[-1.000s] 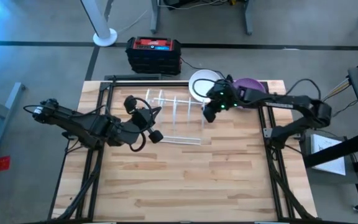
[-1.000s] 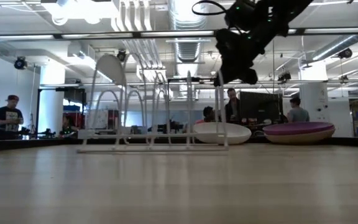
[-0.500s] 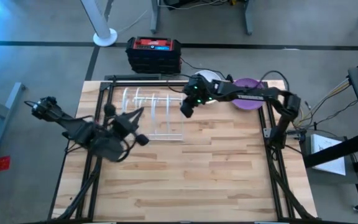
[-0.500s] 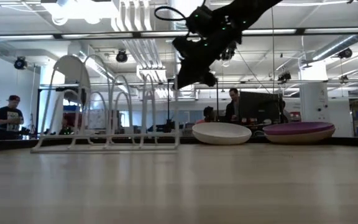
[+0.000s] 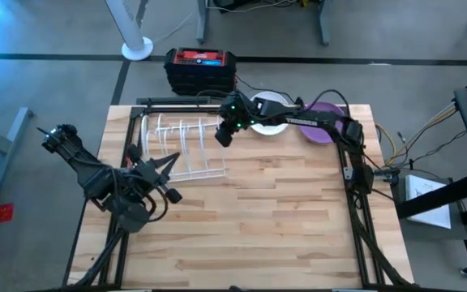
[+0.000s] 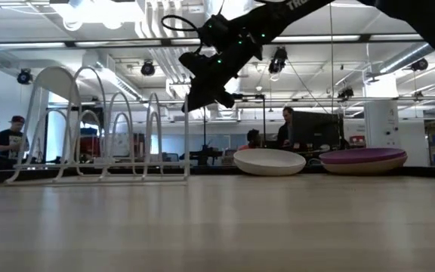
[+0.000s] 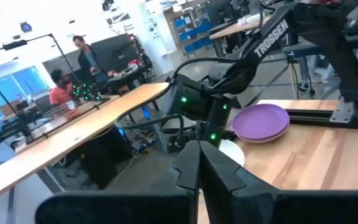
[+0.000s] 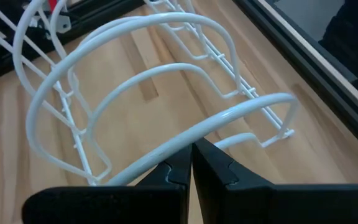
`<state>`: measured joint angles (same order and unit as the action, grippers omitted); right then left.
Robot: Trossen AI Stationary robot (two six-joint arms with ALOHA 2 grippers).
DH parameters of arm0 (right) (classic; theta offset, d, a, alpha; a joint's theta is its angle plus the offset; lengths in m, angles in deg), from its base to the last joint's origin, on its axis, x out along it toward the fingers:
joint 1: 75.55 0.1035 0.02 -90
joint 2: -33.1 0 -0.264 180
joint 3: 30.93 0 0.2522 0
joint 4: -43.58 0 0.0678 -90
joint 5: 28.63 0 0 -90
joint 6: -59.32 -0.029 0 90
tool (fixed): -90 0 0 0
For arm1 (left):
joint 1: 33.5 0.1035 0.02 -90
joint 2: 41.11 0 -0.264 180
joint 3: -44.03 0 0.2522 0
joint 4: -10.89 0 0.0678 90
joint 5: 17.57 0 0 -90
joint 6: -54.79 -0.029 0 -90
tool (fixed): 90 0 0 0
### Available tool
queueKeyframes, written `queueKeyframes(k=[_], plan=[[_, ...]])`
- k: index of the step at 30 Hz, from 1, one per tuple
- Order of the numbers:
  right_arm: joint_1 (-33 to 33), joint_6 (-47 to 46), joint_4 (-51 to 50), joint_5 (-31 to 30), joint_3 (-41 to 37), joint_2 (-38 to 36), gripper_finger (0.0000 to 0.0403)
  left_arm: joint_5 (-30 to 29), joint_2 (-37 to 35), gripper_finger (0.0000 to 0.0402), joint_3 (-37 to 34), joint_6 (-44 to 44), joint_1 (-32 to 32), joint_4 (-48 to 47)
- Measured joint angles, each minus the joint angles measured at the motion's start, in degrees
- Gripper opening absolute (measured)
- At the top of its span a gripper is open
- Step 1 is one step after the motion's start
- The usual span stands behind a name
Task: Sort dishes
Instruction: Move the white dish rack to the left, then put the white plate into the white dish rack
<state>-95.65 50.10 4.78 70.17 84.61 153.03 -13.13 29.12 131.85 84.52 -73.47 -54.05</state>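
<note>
Two dishes sit at the far edge of the wooden table [image 5: 250, 219], right of centre: a white shallow bowl [image 5: 267, 113] and, just to its right, a purple plate [image 5: 324, 122] — in the low view the white bowl [image 6: 269, 162] and the purple plate [image 6: 363, 160] rest flat on the tabletop, close together, though whether they touch cannot be told. The white wire dish rack [image 5: 178, 150] stands on the far left part of the table, with nothing in its hoops. The right gripper [image 5: 225, 134] is stretched leftward across the far side of the table, past the white bowl, and hangs over the right end of the rack; its wrist view shows its two dark fingers [image 8: 178, 171] pressed together with no gap, a white hoop of the rack [image 8: 166, 93] just beyond their tips and nothing held between them. The left gripper [image 5: 166, 191] is at the left side of the table, just near of the rack — its fingers [image 7: 188, 168] are also closed tight together and hold nothing. A black and red case [image 5: 200, 70] stands on the floor beyond the table's far edge.
</note>
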Motion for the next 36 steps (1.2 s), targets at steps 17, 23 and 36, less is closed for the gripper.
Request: queueKeyframes(k=[17, 23, 36], plan=[[6.78, 2.31, -4.67, -0.10, 2.79, 0.12, 0.0008, -0.04, 0.00, 0.0000, 0.00, 11.78, -0.02, -8.46], [6.68, 4.40, -9.98, -7.44, 2.75, -1.03, 0.0008, -0.15, 0.00, 0.0000, 0.00, 12.03, -0.02, -8.13], [0.82, 12.13, -14.66, -15.04, -13.80, -24.43, 0.0008, -0.04, 4.72, 0.0000, 0.00, 16.82, -1.57, -7.96]])
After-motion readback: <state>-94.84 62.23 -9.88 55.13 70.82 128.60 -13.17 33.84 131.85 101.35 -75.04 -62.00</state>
